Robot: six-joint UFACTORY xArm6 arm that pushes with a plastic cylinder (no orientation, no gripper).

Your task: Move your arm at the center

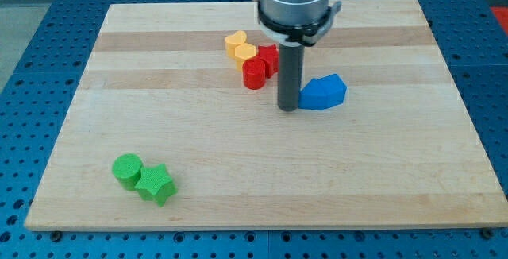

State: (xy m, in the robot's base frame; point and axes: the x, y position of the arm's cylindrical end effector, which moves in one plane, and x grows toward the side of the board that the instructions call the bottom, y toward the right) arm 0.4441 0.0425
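Right beside my tip (288,109): blue block (323,93).

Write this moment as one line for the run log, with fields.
my tip: near board centre | blue block: touching its right | red blocks, yellow blocks: upper left | green blocks: bottom left
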